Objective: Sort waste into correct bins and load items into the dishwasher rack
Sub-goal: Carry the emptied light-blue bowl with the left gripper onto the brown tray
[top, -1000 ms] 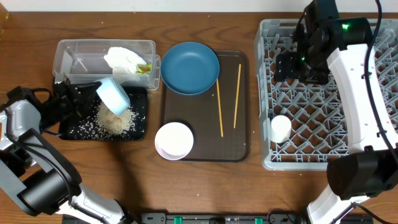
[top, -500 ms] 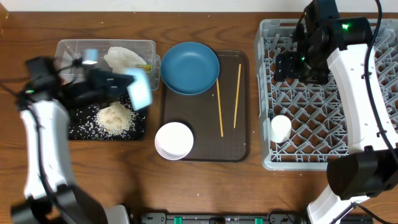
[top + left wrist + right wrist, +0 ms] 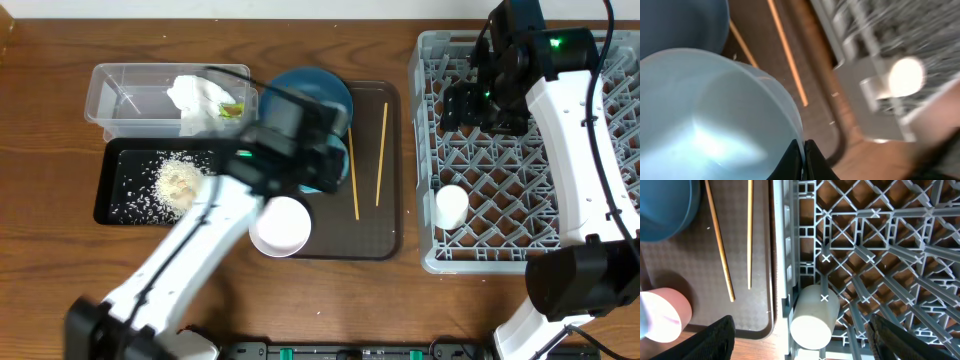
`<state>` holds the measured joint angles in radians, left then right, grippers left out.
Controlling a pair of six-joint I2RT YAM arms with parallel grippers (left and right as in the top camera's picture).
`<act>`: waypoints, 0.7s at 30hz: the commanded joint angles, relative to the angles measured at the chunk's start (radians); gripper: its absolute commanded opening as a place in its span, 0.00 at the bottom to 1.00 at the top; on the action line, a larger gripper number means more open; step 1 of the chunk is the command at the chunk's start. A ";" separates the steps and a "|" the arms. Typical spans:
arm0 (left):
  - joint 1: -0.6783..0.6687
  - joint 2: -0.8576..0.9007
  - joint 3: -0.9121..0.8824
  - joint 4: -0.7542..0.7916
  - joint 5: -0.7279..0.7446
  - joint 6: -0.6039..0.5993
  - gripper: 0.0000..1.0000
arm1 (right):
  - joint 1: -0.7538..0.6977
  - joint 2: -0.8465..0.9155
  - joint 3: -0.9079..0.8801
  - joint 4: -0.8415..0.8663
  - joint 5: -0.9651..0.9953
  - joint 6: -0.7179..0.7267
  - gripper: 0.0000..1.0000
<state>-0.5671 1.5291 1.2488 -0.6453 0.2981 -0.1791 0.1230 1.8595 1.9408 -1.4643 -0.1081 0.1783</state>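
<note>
Overhead, the left arm is a smear of blur stretched across the dark brown serving tray [image 3: 375, 235]. The left gripper [image 3: 305, 150] holds the light blue bowl [image 3: 328, 168] above the tray's far half, just beside the large dark blue dish [image 3: 318, 85]. The big grey plastic dishwasher rack [image 3: 500, 180] stands at the right, with the small white cup [image 3: 451, 207] in its near-left corner. The right gripper [image 3: 468, 108] hovers over the rack's far-left part, and its jaws cannot be read from here. Only this view shows the bins at the left: the crumpled white napkin [image 3: 205, 95] in the clear plastic tub [image 3: 130, 95], and the rice scraps [image 3: 180, 182] in the shallow black tray [image 3: 120, 200].

The left wrist view adds the grip. Two black fingertips [image 3: 799, 157] are clamped on the bowl's thin rim, and the bowl's inside looks empty. It appears rigid, light and glossy, so probably slippery, and a deeper pinch on the wall would likely be steadier.

The right wrist view shows that gripper's fingers [image 3: 715, 340] wide apart and empty. Below them the cup stands upside down, with the two thin wooden chopsticks [image 3: 717, 240] on the tray to the left.
</note>
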 commanded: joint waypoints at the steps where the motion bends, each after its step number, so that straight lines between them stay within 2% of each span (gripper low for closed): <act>1: -0.090 0.063 -0.003 0.001 -0.269 0.002 0.06 | 0.009 0.003 -0.002 0.002 -0.001 -0.008 0.83; 5: -0.154 0.134 -0.003 -0.001 -0.357 0.001 0.06 | 0.009 0.003 -0.002 0.002 -0.001 -0.008 0.83; 16: -0.166 0.263 -0.003 0.000 -0.362 0.001 0.06 | 0.009 0.003 -0.002 0.002 -0.001 -0.008 0.83; 18: -0.165 0.260 -0.003 0.002 -0.362 0.001 0.08 | 0.009 0.003 -0.002 0.002 -0.001 -0.008 0.83; 21: -0.166 0.258 -0.003 0.003 -0.359 0.001 0.17 | 0.009 0.003 -0.002 0.002 -0.001 -0.008 0.83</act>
<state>-0.7349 1.7931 1.2488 -0.6441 -0.0376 -0.1783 0.1230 1.8595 1.9408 -1.4643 -0.1081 0.1780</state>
